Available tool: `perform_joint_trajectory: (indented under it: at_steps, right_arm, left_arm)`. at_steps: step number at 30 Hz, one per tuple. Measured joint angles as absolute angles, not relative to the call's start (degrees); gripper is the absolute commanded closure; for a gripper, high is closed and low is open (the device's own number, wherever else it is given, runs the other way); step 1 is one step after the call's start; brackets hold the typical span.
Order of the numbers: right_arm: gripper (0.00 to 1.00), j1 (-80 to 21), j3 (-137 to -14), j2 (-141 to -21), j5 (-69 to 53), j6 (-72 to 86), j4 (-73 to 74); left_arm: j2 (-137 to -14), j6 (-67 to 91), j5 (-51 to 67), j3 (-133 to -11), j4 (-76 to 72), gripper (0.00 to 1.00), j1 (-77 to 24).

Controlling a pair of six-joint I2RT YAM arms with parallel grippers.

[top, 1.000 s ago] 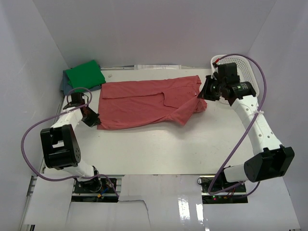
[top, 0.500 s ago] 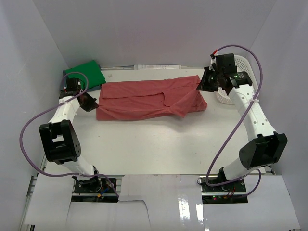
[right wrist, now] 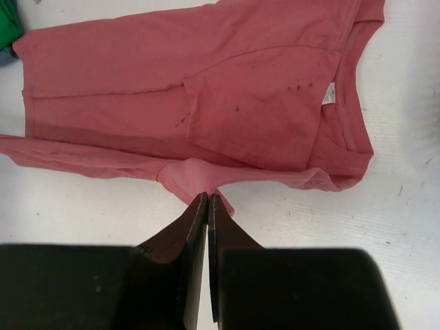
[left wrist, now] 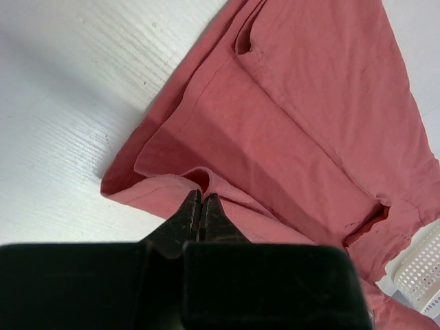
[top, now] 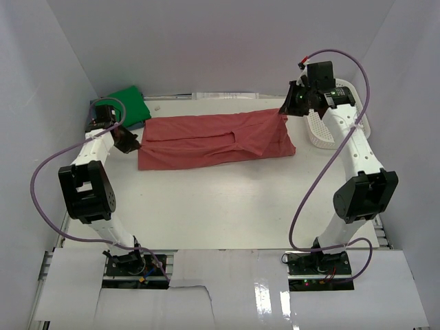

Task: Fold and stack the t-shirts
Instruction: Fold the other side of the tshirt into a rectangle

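The brick-red t-shirt [top: 206,141] lies as a long band across the back half of the table, its near edge lifted at both ends. My left gripper [top: 129,143] is shut on the shirt's left edge; in the left wrist view the pinched cloth [left wrist: 227,117] puckers right at the left gripper's [left wrist: 201,199] tips. My right gripper [top: 287,110] is shut on a fold at the shirt's right end, and in the right wrist view that fold [right wrist: 196,175] bunches at the right gripper's [right wrist: 208,199] tips. The green t-shirt [top: 125,104] lies folded at the back left. The blue-grey one is mostly hidden beneath it.
A white lattice basket [top: 340,127] stands at the back right, partly behind my right arm, and its corner [left wrist: 423,275] shows in the left wrist view. White walls close in the table on three sides. Cables loop out from both arms.
Both grippers have moved toward the back of the table, carrying the red shirt's near edge up and over. The shirt now looks narrower and straighter.
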State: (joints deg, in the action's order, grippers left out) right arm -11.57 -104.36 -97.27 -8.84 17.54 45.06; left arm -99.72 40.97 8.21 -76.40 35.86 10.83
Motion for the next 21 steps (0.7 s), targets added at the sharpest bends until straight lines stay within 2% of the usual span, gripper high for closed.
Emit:
perform_joint_trajectory:
  at_steps: [21]
  right_arm:
    - [0.92,-10.6,-116.6,-111.2,-12.1,16.6,45.0]
  left_arm:
    - [-109.2,41.4,8.3,-87.0,36.0,1.0,10.8]
